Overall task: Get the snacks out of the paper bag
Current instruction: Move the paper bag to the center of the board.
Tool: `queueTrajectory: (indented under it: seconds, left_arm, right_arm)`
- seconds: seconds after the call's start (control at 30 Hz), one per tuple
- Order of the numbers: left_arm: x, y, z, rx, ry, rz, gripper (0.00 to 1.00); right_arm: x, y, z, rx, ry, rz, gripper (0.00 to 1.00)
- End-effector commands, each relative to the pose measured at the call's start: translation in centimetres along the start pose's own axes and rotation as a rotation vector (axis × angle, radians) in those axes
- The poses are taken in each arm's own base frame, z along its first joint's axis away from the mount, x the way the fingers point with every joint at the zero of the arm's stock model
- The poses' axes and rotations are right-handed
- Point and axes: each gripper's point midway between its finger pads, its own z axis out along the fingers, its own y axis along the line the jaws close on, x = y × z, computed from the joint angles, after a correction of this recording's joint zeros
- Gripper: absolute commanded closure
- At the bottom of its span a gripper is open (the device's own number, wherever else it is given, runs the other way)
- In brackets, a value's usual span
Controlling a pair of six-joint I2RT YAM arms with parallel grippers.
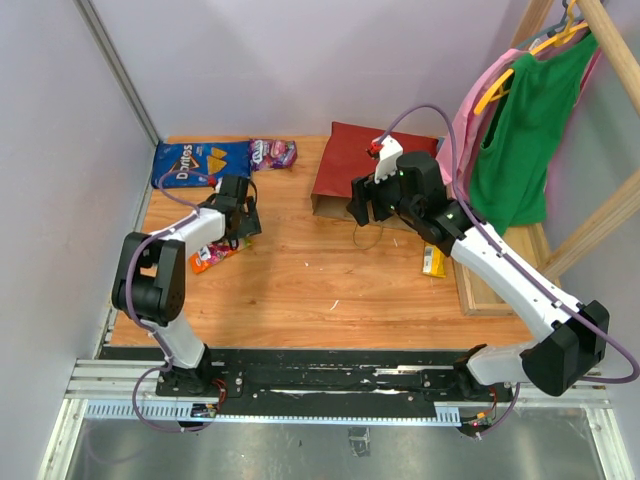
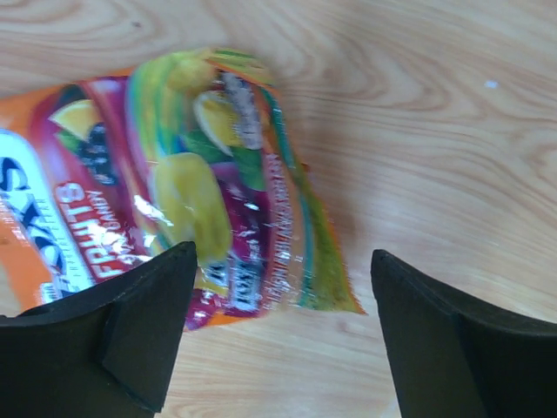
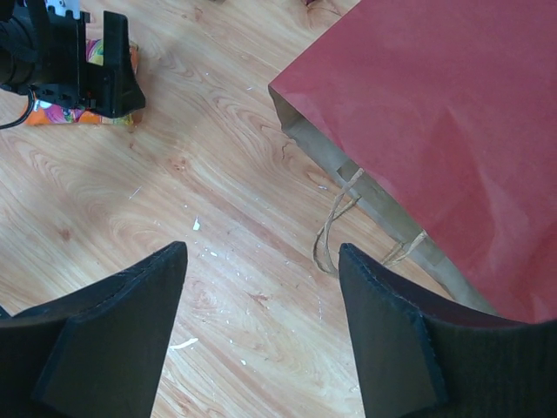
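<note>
Paper bag (image 1: 338,165): lying flat, far centre of bench (image 1: 330,290), mouth toward near side. R fingers (image 3: 113,331) apart, empty, just off mouth; enter low, clear of handles (image 3: 335,222). Orange packet (image 2: 174,183): left, under L fingers (image 2: 113,322), spread, not gripping.

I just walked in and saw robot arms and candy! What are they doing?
The robot is emptying snacks from a red paper bag lying flat. The left gripper hangs open over an orange candy packet on the table. The right gripper is open too, by the bag's mouth. A blue Doritos bag and a purple candy bag already lie out, back left.
</note>
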Motion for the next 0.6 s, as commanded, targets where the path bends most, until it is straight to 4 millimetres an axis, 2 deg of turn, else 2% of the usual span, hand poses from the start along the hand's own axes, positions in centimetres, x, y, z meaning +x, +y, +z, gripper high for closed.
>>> queueTrajectory:
  seconds: [0.0, 0.13, 0.3, 0.47, 0.57]
  left_arm:
    - [-0.5, 3.1, 1.0, -0.178, -0.018, 0.034, 0.17]
    - [0.0, 3.5, 2.4, -0.224, 0.004, 0.058, 0.23]
    - [-0.1, 4.1, 4.2, -0.299, 0.017, 0.072, 0.23]
    - [-1.2, 4.9, 5.6, -0.320, 0.015, 0.016, 0.24]
    - [-2.5, 6.3, 6.3, -0.318, 0.009, -0.057, 0.24]
  right_arm:
    - [0.0, 0.0, -0.2, 0.015, -0.008, -0.033, 0.28]
    - [0.1, 0.0, 0.0, 0.014, -0.003, -0.031, 0.28]
    - [0.1, -0.2, -0.2, 0.021, -0.005, -0.037, 0.28]
    - [0.2, -0.4, -0.5, 0.033, -0.002, -0.047, 0.28]
    - [0.4, -0.5, -0.5, 0.039, 0.002, -0.051, 0.28]
